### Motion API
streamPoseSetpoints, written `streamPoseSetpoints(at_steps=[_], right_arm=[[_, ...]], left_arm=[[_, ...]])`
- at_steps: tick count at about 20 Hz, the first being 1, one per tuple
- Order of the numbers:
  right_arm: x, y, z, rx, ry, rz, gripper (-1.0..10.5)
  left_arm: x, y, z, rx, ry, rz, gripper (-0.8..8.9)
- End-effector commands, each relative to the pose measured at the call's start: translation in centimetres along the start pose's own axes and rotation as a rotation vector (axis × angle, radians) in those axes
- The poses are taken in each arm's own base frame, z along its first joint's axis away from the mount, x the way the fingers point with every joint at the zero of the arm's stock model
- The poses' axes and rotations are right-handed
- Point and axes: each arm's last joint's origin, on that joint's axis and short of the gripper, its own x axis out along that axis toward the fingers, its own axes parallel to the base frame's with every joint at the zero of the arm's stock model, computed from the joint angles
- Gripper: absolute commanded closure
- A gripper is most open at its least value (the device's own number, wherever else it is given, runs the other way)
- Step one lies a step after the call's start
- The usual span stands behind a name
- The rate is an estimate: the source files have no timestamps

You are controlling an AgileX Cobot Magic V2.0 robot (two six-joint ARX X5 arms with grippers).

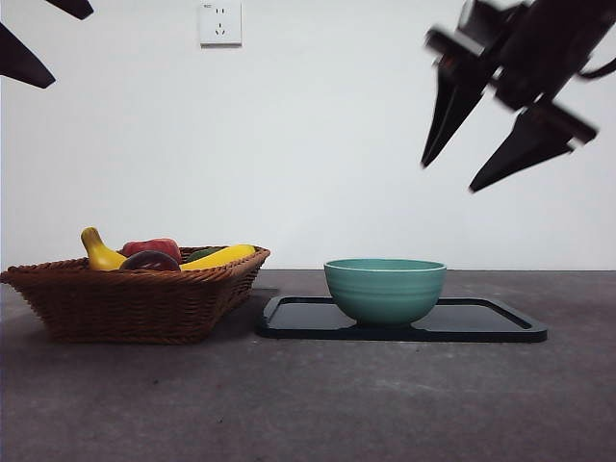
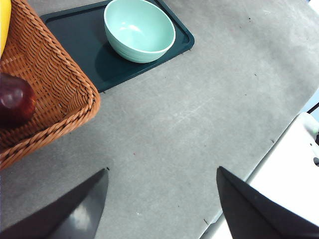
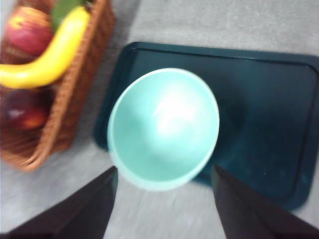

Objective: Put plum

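While both grippers, right (image 1: 481, 144) and left (image 2: 162, 199), hang released, your reach may seize the apple (image 3: 29, 31), not the plum (image 3: 22, 110).

text: none legible | wall socket (image 1: 219, 22): marking too small to read

One wicker basket (image 1: 135, 306) holds the fruit: one yellow banana (image 1: 219, 256), one red apple-like fruit (image 1: 152, 247), one dark plum (image 1: 149, 260) and one green item (image 1: 202, 253), partly hidden. Beside the basket lies one dark tray (image 1: 481, 325) carrying one teal bowl (image 1: 385, 289). Two end effectors show above the basket and tray: one right end effector (image 1: 462, 173), one left end effector (image 2: 162, 204).
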Motion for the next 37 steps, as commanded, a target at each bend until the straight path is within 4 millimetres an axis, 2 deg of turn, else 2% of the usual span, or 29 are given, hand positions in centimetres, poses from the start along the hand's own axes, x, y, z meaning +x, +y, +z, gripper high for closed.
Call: streamPoseSetpoints(at_steps=[1, 5, 8, 11, 17, 20, 23, 26, 28, 30, 33, 35, 37], right_arm=[[2.4, -0.6, 1.2, -0.019, 0.03, -0.039, 6.5], [5.8, -1.8, 1.7, -0.043, 0.086, -0.123, 6.5], [7.8, -2.6, 1.5, -0.038, 0.116, -0.133, 6.5], [9.3, -3.3, 1.1, -0.029, 0.145, -0.141, 7.1], [9.7, -3.3, 1.3, -0.039, 0.118, -0.133, 9.1], [9.6, -3.2, 1.8, -0.043, 0.069, -0.12, 9.3], [7.6, -2.2, 2.8, -0.059, 0.01, -0.104, 9.3], [3.4, -0.4, 3.4, -0.087, -0.066, -0.082, 9.3], [-0.2, 0.9, 3.2, -0.115, -0.096, -0.063, 9.3], [-3.5, 2.2, 2.3, -0.156, -0.103, -0.037, 9.3], [-6.8, 3.6, 0.8, -0.196, -0.084, -0.03, 9.3], [-7.9, 4.3, -0.4, -0.22, -0.052, -0.021, 9.3], [-8.2, 4.7, -1.7, -0.239, -0.039, -0.005, 9.3]], left_arm=[[-0.2, -0.2, 0.4, 0.012, -0.012, -0.008, 4.71], [-0.2, -0.2, 0.4, 0.012, -0.011, -0.008, 4.71], [-0.2, -0.2, 0.4, 0.012, -0.012, -0.008, 4.71], [-0.2, -0.2, 0.4, 0.011, -0.012, -0.008, 4.71], [-0.2, -0.2, 0.4, 0.011, -0.012, -0.008, 4.71], [-0.2, -0.2, 0.4, 0.011, -0.012, -0.008, 4.71], [-0.2, -0.2, 0.4, 0.011, -0.011, -0.008, 4.71], [-0.2, -0.2, 0.4, 0.011, -0.012, -0.008, 4.71], [-0.2, -0.2, 0.4, 0.011, -0.011, -0.008, 4.71], [-0.2, -0.2, 0.4, 0.011, -0.011, -0.008, 4.71], [-0.2, -0.2, 0.4, 0.012, -0.012, -0.008, 4.71], [-0.2, -0.2, 0.4, 0.012, -0.013, -0.008, 4.71], [-0.2, -0.2, 0.4, 0.012, -0.012, -0.008, 4.71]])
